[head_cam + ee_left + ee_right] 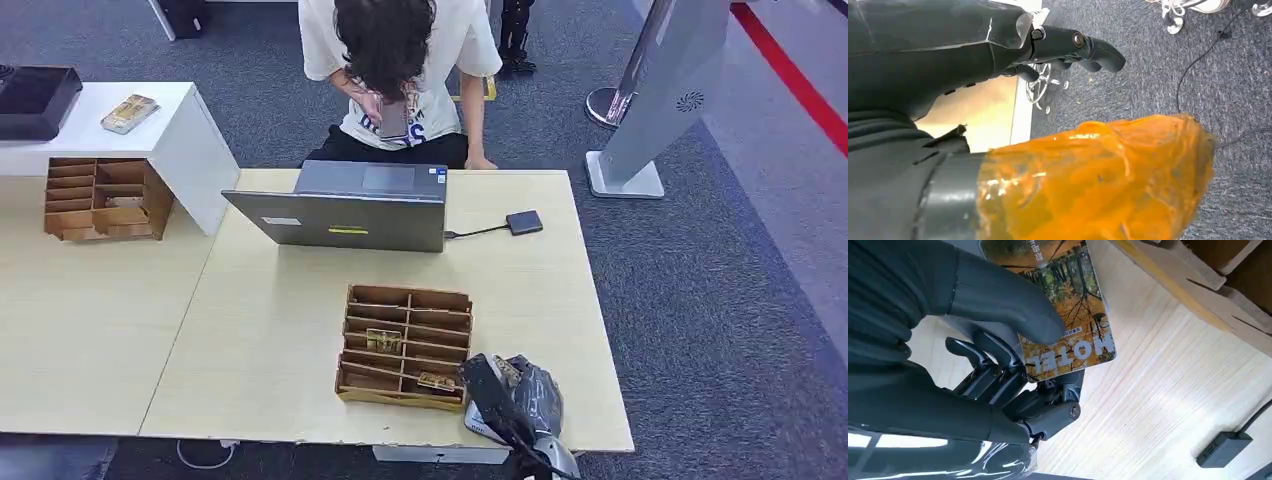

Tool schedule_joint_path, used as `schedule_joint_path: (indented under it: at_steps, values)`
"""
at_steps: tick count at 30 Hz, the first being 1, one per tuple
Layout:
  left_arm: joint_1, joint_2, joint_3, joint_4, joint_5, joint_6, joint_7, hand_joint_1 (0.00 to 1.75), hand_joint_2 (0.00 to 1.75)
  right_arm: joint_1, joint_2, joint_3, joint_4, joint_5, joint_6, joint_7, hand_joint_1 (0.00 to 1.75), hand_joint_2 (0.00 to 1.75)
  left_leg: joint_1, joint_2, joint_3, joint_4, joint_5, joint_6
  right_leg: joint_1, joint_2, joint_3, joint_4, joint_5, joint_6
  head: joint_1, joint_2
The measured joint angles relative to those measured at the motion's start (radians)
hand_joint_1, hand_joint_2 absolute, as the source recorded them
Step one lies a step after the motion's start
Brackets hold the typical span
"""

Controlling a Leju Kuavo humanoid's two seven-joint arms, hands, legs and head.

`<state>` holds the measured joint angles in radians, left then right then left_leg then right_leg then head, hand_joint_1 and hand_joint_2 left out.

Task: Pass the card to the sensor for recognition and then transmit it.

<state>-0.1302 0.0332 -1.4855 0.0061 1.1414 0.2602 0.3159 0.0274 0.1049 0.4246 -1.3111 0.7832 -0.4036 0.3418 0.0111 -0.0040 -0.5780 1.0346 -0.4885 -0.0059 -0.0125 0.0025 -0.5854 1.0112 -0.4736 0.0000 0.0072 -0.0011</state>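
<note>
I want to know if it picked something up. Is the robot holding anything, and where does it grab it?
Yes. The right hand pinches the hotel card across its face, thumb on top and fingers beneath. The left hand holds nothing.

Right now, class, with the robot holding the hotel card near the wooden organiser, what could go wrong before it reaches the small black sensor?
1. The right hand pinches the autumn-print hotel card by one end under its thumb; it might slip or twist in transit.
2. The open grey laptop stands beside the small black card sensor, whose cable runs between them; the arm could snag it.
3. The slotted wooden organiser sits close by; a swing might knock it.
</note>
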Motion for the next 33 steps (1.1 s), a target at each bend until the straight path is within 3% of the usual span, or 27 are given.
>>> schedule_joint_path:
  at_steps: [7,26,33]
  values:
    - [0.000,0.000,-0.001,0.000,0.000,0.000,0.007,0.00,0.00,-0.002,0.000,0.000,0.000,0.025,0.015,0.012,1.75,1.75,0.000,0.000,0.000,0.000,0.000,0.000,0.000,0.000,0.000,0.000,0.000,0.000,0.000,0.000]
    - [0.000,-0.015,-0.006,0.000,-0.003,0.000,0.050,0.00,0.00,0.006,-0.007,-0.002,-0.032,0.207,0.055,0.130,1.75,1.75,0.000,0.000,0.000,0.000,0.000,0.000,0.000,0.000,0.000,0.000,0.000,0.000,0.000,0.000]
    - [0.000,-0.018,-0.011,0.000,-0.006,0.000,0.053,0.00,0.00,0.010,-0.007,-0.005,-0.037,0.239,0.068,0.131,1.75,1.75,0.000,0.000,0.000,0.000,0.000,0.000,0.000,0.000,0.000,0.000,0.000,0.000,0.000,0.000]
